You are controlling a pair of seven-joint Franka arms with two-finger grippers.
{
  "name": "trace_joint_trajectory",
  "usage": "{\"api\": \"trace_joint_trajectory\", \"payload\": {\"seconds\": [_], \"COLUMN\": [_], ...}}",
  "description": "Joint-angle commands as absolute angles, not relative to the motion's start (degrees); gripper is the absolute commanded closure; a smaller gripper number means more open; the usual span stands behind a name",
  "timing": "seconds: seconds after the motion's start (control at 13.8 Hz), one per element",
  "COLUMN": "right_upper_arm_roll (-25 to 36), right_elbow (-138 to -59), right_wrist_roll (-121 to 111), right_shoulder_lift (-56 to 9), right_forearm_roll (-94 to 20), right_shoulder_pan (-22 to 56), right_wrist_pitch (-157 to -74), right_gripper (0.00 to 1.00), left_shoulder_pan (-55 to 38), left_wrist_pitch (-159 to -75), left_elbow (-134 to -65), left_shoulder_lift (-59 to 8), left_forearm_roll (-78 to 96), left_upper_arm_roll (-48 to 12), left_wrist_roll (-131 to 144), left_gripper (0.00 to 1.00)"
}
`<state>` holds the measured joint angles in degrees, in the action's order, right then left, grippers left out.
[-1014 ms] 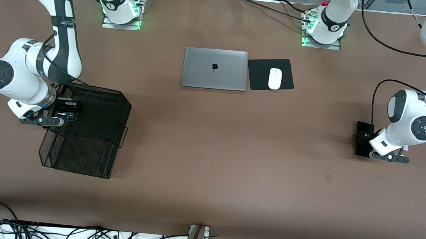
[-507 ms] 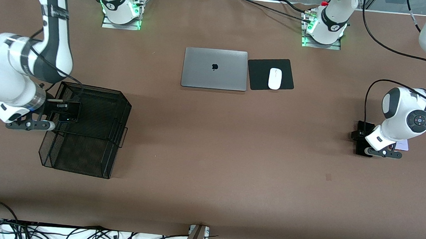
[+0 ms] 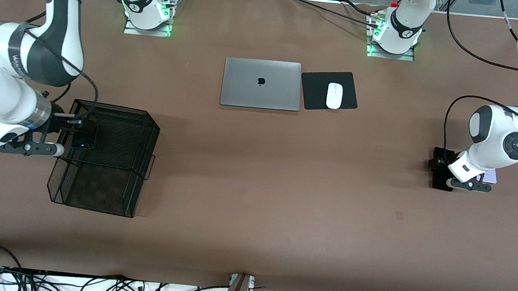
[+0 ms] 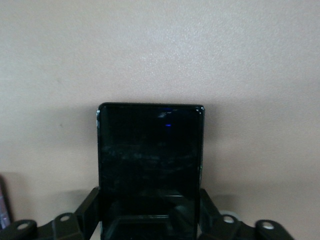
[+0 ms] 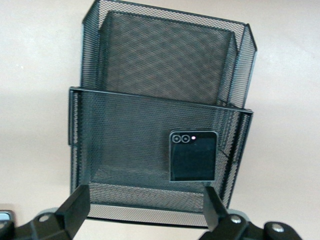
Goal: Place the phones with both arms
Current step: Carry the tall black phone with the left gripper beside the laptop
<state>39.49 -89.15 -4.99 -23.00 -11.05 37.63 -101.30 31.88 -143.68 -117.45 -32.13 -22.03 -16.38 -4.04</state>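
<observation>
Left hand (image 3: 442, 171): seen low at the left arm's end of the counter (image 3: 254, 200), with its fingers (image 4: 89, 212) drawn in against the 2 long edges of the long slim black phone (image 4: 150, 170); the phone is gripped and shown lying flat just over the brown surface in the left wrist view.

Long slim black phone: found at the left arm's end of the counter, largely covered by the left arm's wrist in the front view.

White-lavender phone (image 3: 490, 176): only a pale corner is seen, just beside the left hand and under the left arm's wrist.

Right hand (image 3: 63, 134): held over the black mesh tray (image 3: 111, 198) at the right arm's end of the counter, its fingers (image 5: 75, 207) spread wide with nothing between them.

Squarish black folded phone (image 5: 193, 155): seen lying in the mesh tray, in the compartment farther from the front camera, with 2 camera lenses and a small red dot shown along 1 edge; it is untouched by the right hand's fingers.

Black mesh tray: shown with 2 compartments, and the one nearer the front camera is seen holding nothing.

Grey laptop (image 3: 261, 83): shown closed near the middle of the counter, between the 2 arm bases and nearer the front camera than them.

White mouse (image 3: 334, 95): set on a black mouse pad (image 3: 314, 92) just beside the laptop, toward the left arm's end.
</observation>
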Motion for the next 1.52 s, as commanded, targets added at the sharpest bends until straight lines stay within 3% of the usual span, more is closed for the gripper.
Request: {"api": "trace_joint_trajectory", "payload": {"seconds": [0.0, 0.14, 0.36, 0.51, 0.72, 1.01, 1.3, 1.38, 1.45], "right_upper_arm_roll": [39.29, 39.29, 39.20, 39.11, 39.02, 38.76, 37.44, 37.44, 37.44], "right_elbow": [-88.33, -88.24, -88.07, -87.98, -87.71, -87.71, -87.80, -87.72, -87.80], "right_wrist_roll": [-2.73, -2.72, -2.37, -2.29, -2.20, -2.20, -2.28, -2.29, -2.29], "right_shoulder_lift": [-23.03, -23.03, -22.94, -22.94, -23.11, -23.29, -23.38, -23.47, -23.38], "right_forearm_roll": [-9.84, -10.02, -10.63, -10.81, -10.81, -10.90, -10.90, -10.90, -10.90], "right_shoulder_pan": [38.58, 38.93, 39.02, 39.11, 39.46, 39.55, 39.46, 39.46, 39.46], "right_wrist_pitch": [-100.02, -100.02, -100.11, -100.11, -100.28, -100.72, -101.25, -101.25, -101.25], "right_gripper": [0.00, 0.00, 0.00, 0.00, 0.00, 0.00, 0.00, 0.00, 0.00], "left_shoulder_pan": [32.70, 32.61, 31.65, 27.27, 15.69, -1.89, -14.39, -15.89, -17.13], "left_wrist_pitch": [-143.61, -139.25, -116.35, -109.44, -109.60, -111.69, -130.58, -130.78, -130.69], "left_elbow": [-117.42, -116.46, -105.60, -99.17, -94.24, -81.33, -84.10, -84.20, -84.37], "left_shoulder_lift": [-31.91, -30.51, -30.85, -32.34, -35.49, -45.07, -48.16, -48.51, -48.43], "left_forearm_roll": [-23.38, -23.38, -21.64, -14.54, -6.17, -5.10, -5.01, -5.27, -5.19], "left_upper_arm_roll": [-17.49, -19.93, -28.71, -30.23, -30.24, -29.88, -29.10, -28.92, -28.92], "left_wrist_roll": [-4.66, -4.48, -3.78, -3.25, -2.55, 16.12, 33.98, 36.36, 38.30], "left_gripper": [0.81, 0.84, 0.84, 0.85, 0.86, 0.91, 0.89, 0.86, 0.66]}}
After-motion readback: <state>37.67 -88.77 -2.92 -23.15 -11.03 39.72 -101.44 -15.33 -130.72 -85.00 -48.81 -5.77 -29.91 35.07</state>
